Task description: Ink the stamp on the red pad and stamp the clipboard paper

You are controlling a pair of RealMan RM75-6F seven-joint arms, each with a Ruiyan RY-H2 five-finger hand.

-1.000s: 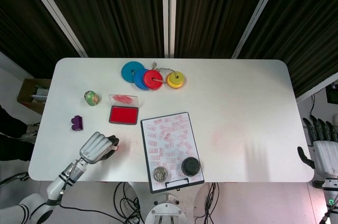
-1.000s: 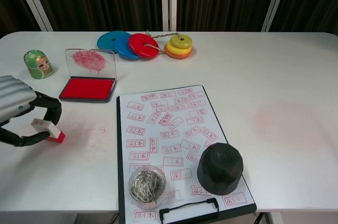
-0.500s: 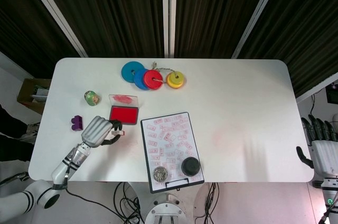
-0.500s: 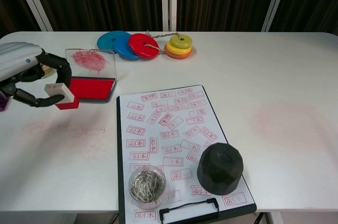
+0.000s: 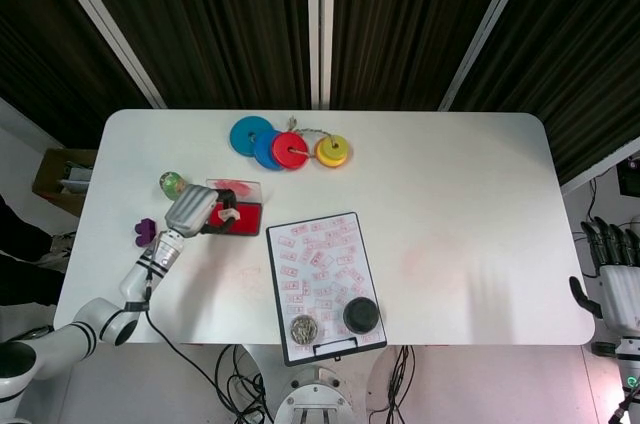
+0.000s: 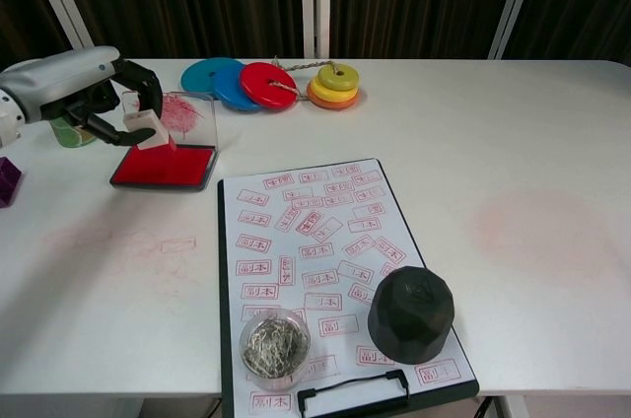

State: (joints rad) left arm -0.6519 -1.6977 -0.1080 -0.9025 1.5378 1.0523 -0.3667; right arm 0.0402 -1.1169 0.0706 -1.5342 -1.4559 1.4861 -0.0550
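My left hand [image 5: 196,209] [image 6: 84,88] grips a small white stamp [image 6: 148,129] with a red base and holds it just above the red ink pad [image 6: 168,166] [image 5: 243,219]. The pad's clear lid [image 6: 180,109] stands open behind it, smeared red. The clipboard [image 5: 276,286] [image 6: 227,319] with its stamped paper [image 6: 315,241] lies at the front centre. Only part of my right hand [image 5: 617,279] shows, at the far right off the table, with its fingers spread and nothing in it.
On the clipboard stand a black faceted weight [image 6: 411,313] and a small dish of paper clips [image 6: 274,341]. Coloured discs on a cord [image 6: 271,83] lie at the back. A green doll figure [image 5: 172,184] and a purple block [image 5: 146,232] sit at the left.
My left hand has carried the stamp from the table's front left up and back, to above the ink pad. The right hand has barely moved.
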